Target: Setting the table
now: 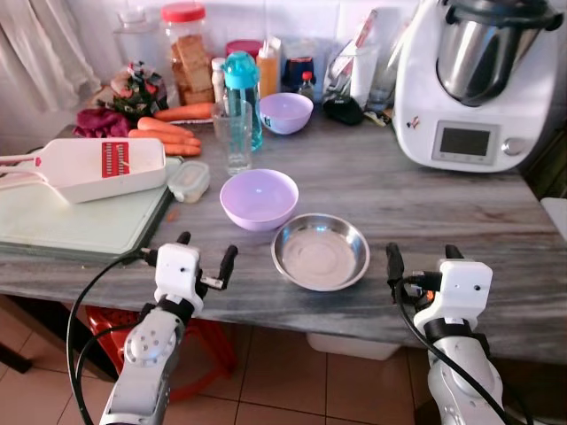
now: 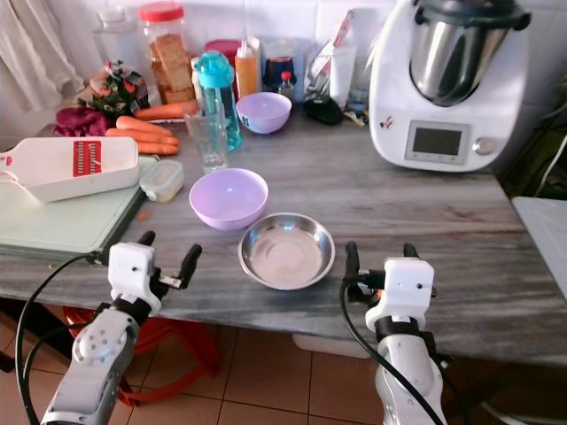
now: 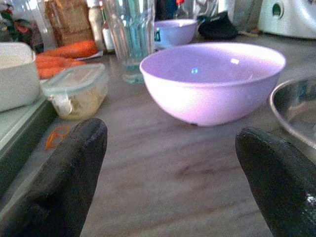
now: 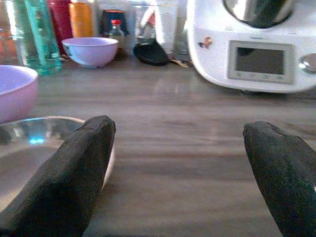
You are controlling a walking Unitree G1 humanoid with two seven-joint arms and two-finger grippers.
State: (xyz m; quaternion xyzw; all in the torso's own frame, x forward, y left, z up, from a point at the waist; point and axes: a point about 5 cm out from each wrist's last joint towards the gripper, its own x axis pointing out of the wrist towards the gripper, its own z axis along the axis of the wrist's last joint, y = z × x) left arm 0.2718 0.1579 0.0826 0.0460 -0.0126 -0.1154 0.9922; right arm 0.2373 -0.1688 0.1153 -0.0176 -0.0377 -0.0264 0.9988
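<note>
Left eye view – steel bowl (image 1: 320, 251) between left gripper (image 1: 205, 251), right gripper (image 1: 423, 261)

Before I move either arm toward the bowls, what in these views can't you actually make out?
- Labels on the bottles and jars at the back: too small to read in the eye views.
- Contents of the small lidded container: blurred in the left wrist view.
- Steel bowl: cut off by the frame edge in both wrist views.
- Food processor: its top is cut off by the frame edge, its screen unreadable.
</note>
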